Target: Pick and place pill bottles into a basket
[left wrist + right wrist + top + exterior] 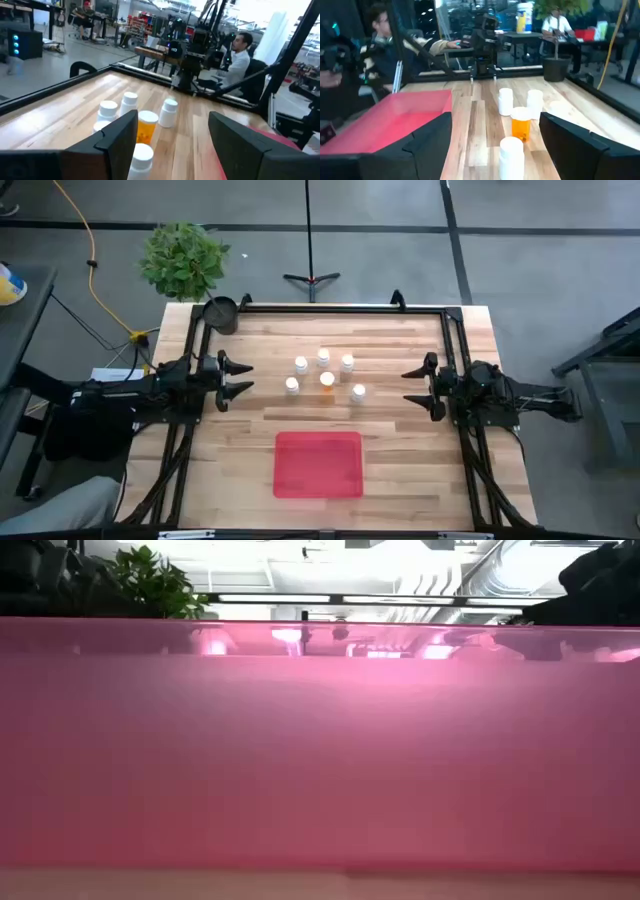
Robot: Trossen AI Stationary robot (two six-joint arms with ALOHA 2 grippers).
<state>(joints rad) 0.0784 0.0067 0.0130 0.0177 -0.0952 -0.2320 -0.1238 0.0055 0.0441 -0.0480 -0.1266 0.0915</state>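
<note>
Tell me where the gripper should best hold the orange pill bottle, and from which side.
Probably from above: the orange pill bottle stands upright amid white-capped bottles, so side approaches look crowded. Close the fingers across its round white cap or just below it; either open gripper could reach.

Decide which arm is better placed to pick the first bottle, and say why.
Roughly even. Left, slightly: its open left gripper faces the nearest small white-capped pill bottle, a little closer than the open right gripper is to its own. The shallow red tray lies centrally.
</note>
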